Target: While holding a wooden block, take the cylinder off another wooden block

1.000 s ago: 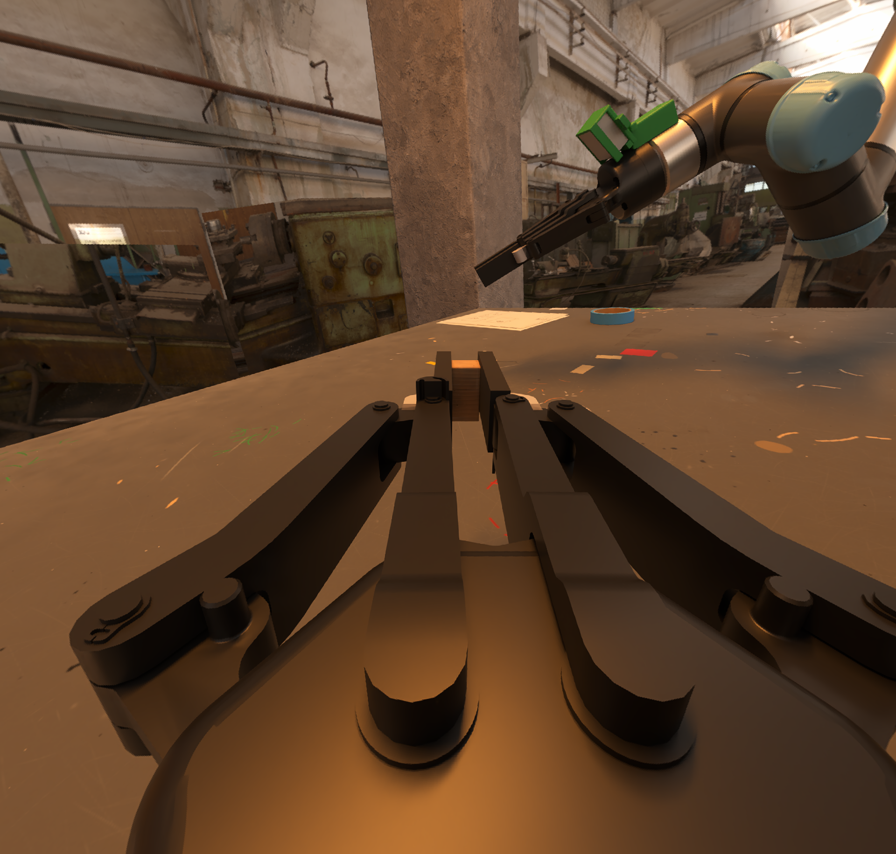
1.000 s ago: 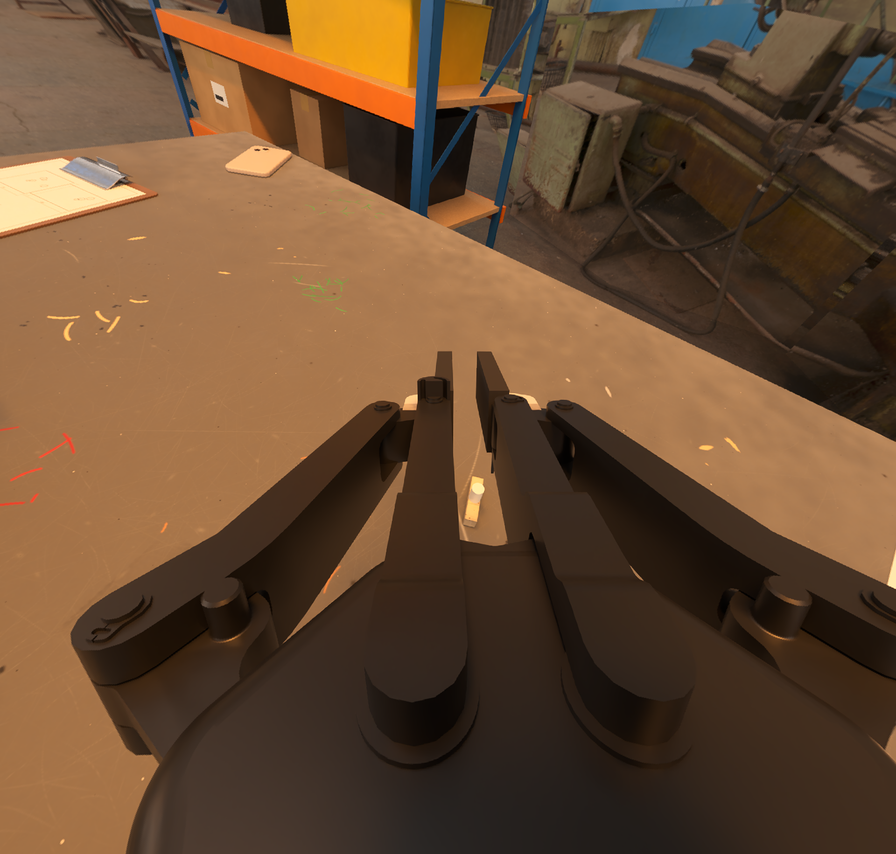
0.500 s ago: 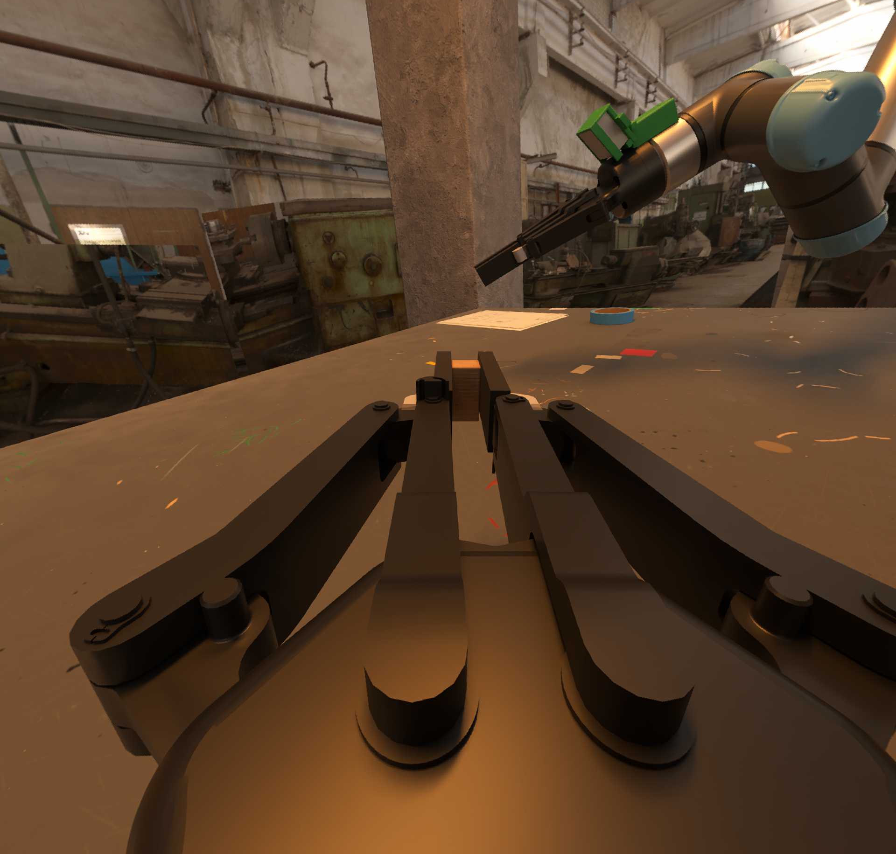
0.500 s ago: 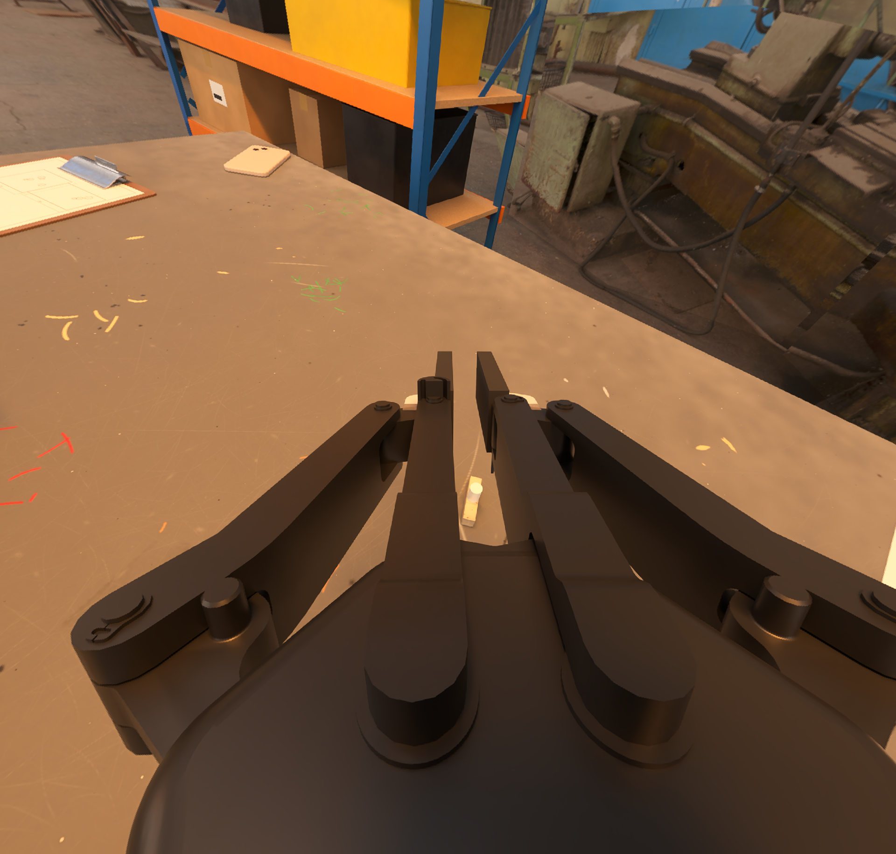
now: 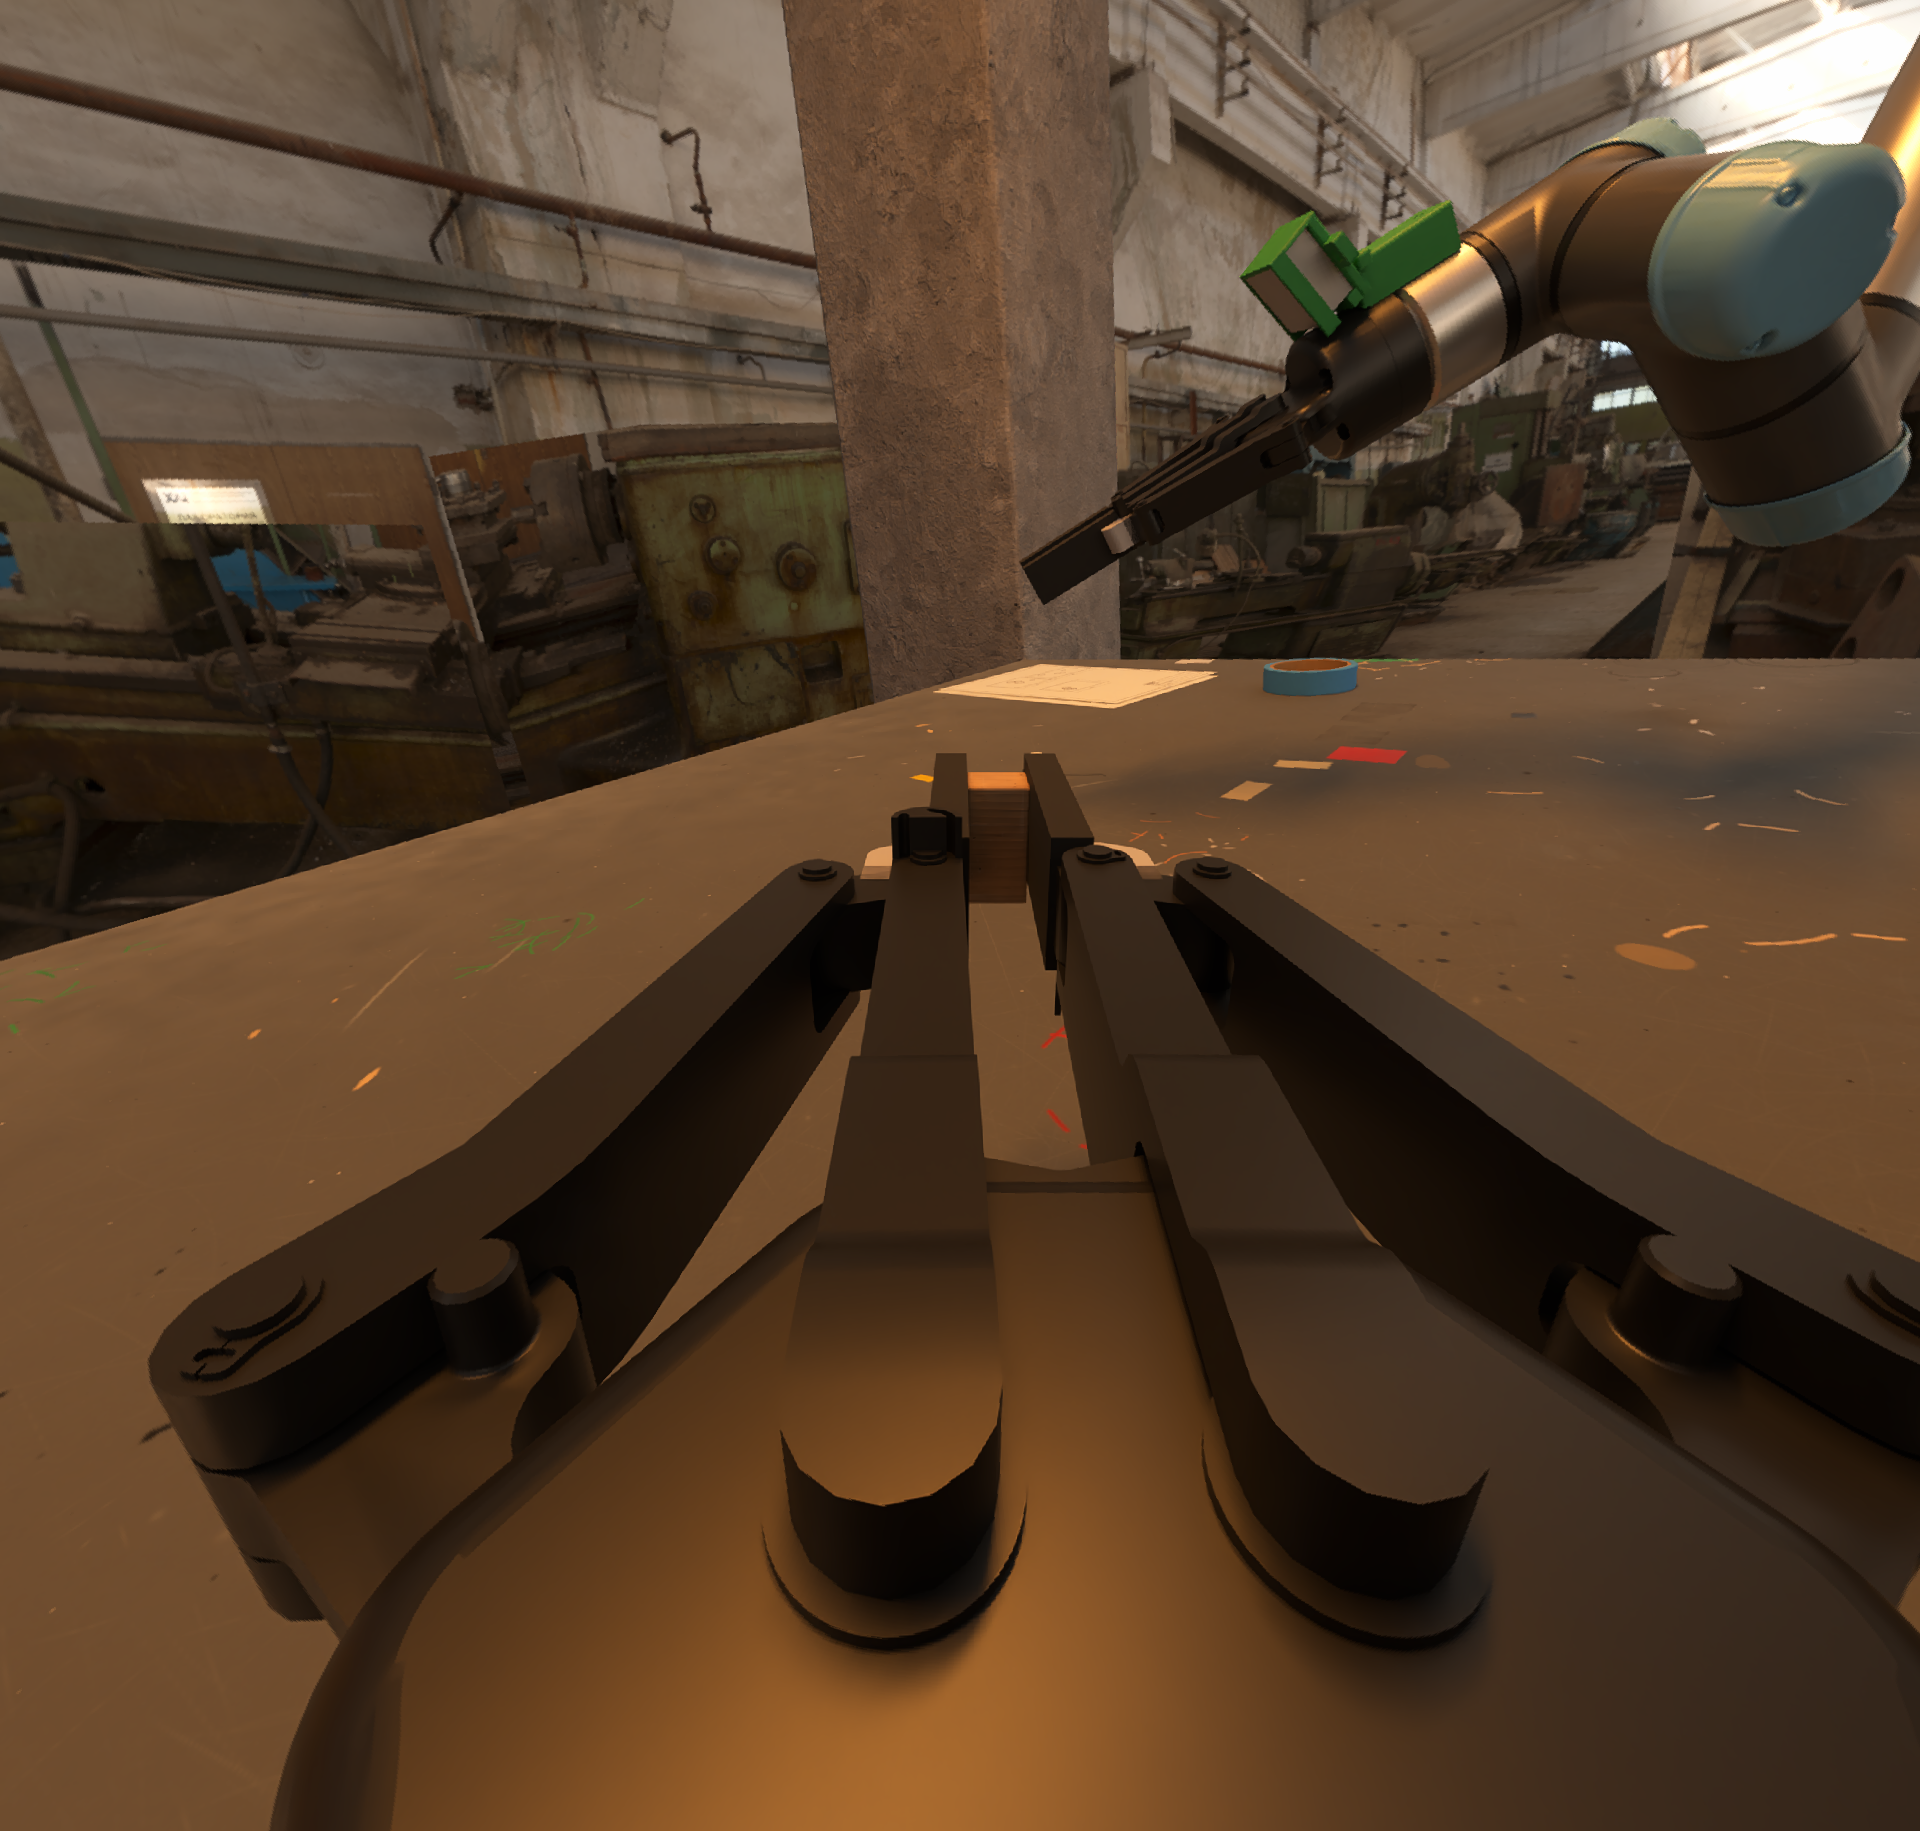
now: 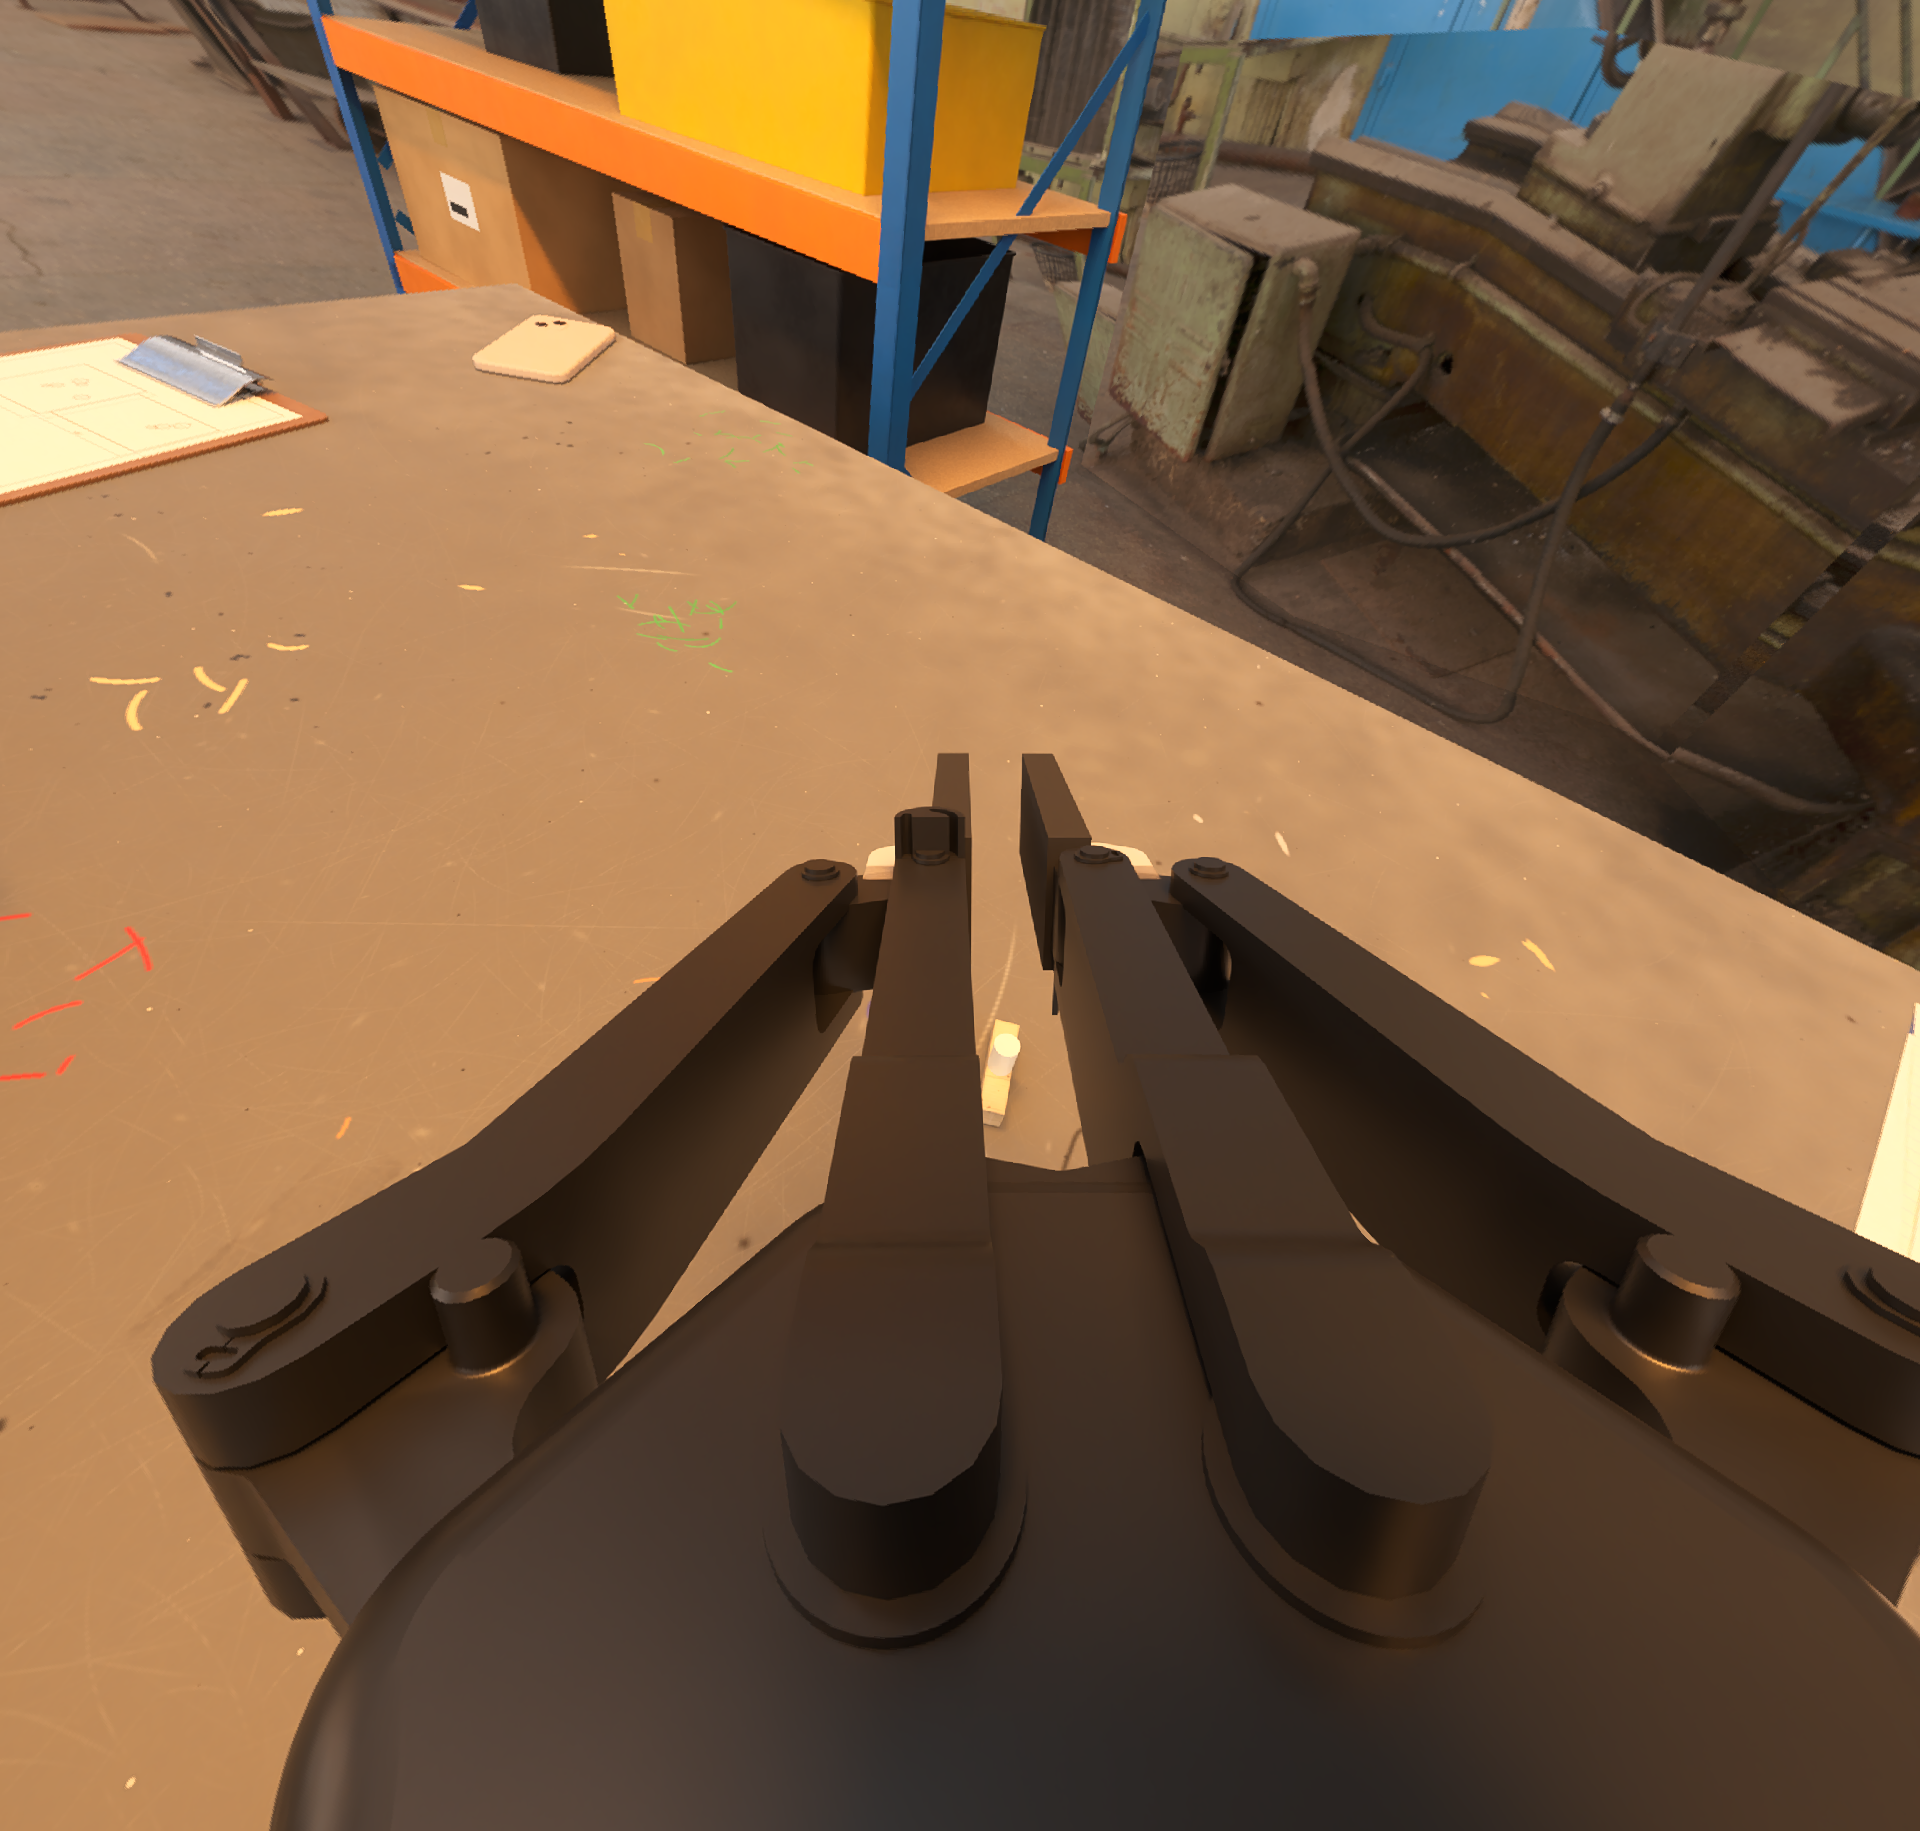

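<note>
My left gripper (image 5: 997, 784) is shut on a small wooden block (image 5: 997, 836) and holds it just above the brown table (image 5: 1558, 1002). My right gripper (image 6: 995, 784) hangs high over the table; its fingers stand a narrow gap apart with nothing between them. It also shows in the left wrist view (image 5: 1081, 550), in the air at the upper right. Far below it, seen between its fingers, a small white cylinder (image 6: 1004, 1051) stands on a pale wooden block (image 6: 995, 1098) that lies on the table (image 6: 416, 846).
A clipboard with paper (image 6: 135, 420) and a beige phone (image 6: 543, 347) lie at the table's far left corner. A blue tape roll (image 5: 1309, 677) and a paper sheet (image 5: 1075, 685) lie at the far edge. A blue-and-orange shelf rack (image 6: 894, 223) stands beyond the table edge.
The right wrist view has shifted slightly, and the cylinder on its block sits a little further left between the fingers. The left gripper and its block have not moved.
</note>
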Motion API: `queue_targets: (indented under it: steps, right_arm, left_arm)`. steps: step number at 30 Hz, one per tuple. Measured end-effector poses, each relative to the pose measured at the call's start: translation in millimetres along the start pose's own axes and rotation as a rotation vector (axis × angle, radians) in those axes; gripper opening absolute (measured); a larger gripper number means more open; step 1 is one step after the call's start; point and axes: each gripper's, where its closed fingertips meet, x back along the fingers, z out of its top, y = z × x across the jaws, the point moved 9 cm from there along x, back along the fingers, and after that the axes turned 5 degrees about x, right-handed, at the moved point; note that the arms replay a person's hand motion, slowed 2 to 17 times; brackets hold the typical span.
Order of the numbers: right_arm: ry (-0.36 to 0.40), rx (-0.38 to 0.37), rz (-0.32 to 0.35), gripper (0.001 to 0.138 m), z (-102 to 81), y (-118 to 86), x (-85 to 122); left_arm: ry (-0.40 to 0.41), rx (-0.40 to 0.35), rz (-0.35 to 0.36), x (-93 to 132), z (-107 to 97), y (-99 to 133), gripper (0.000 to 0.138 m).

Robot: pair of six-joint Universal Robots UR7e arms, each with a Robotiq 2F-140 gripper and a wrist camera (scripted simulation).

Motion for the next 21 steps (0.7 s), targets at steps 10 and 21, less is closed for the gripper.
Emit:
queue_targets:
  steps: [10,21]
  right_arm:
    - [0.001,-0.001,-0.005,0.014,0.6,2.0,2.6]
    - [-0.004,0.003,-0.005,0.014,1.2,2.7,4.3]
  left_arm:
    - [0.000,0.001,-0.001,0.0,0.0,-0.1,0.015]
    - [0.000,0.005,-0.001,0.1,0.1,-0.5,0.015]
